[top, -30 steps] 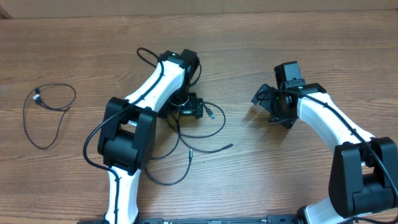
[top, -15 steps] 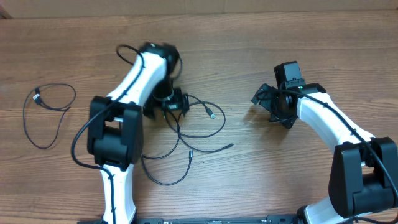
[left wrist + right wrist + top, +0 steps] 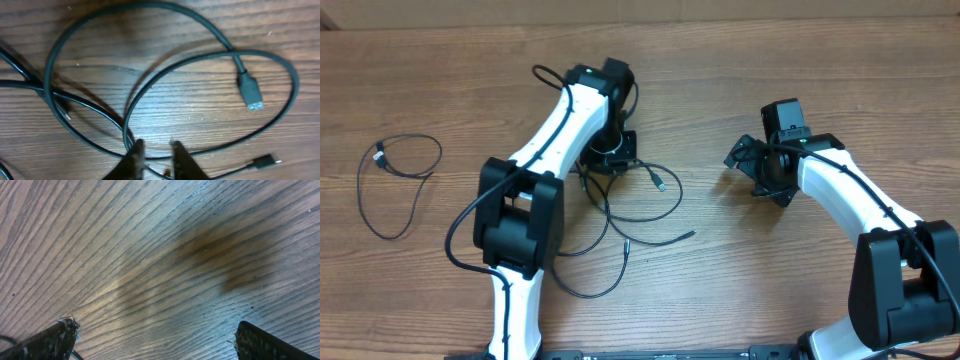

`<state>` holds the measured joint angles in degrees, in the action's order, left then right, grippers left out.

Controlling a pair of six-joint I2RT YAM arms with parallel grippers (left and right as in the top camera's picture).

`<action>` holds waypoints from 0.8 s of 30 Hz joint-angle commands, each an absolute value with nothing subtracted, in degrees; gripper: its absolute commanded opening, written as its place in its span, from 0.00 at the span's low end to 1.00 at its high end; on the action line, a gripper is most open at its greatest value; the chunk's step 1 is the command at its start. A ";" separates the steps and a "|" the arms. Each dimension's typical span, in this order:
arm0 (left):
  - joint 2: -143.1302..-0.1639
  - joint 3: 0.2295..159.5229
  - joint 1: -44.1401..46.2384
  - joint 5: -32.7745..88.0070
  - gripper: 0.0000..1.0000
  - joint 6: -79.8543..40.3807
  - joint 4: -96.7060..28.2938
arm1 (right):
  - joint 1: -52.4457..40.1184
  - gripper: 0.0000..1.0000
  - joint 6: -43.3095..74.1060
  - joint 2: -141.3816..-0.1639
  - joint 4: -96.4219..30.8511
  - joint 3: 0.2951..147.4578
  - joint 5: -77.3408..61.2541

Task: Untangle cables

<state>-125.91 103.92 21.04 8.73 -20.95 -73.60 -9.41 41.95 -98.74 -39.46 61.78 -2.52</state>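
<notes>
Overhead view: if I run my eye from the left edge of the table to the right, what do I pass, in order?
Separate looped cable → left arm's black elbow → silver-tipped plug → right gripper → right arm's black elbow.

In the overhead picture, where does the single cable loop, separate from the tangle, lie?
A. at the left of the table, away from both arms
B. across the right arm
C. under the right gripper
A: the single cable loop lies alone at the left of the table, apart from the tangle.
</notes>
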 commanded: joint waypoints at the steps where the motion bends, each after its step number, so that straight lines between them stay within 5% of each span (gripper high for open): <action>1: -125.62 103.15 22.39 3.95 0.26 -20.56 -73.49 | -9.19 1.00 41.71 -97.51 -39.13 62.33 -2.00; 11: -125.64 101.01 22.57 2.74 0.20 -20.56 -71.42 | -9.19 1.00 41.71 -97.51 -39.13 62.33 -2.00; 13: -125.64 98.63 22.55 1.58 0.26 -20.56 -68.86 | -9.19 1.00 41.71 -97.51 -39.13 62.33 -2.00; 24: -125.64 84.71 22.55 1.02 0.29 -20.60 -54.22 | -9.19 1.00 41.71 -97.51 -39.13 62.33 -2.00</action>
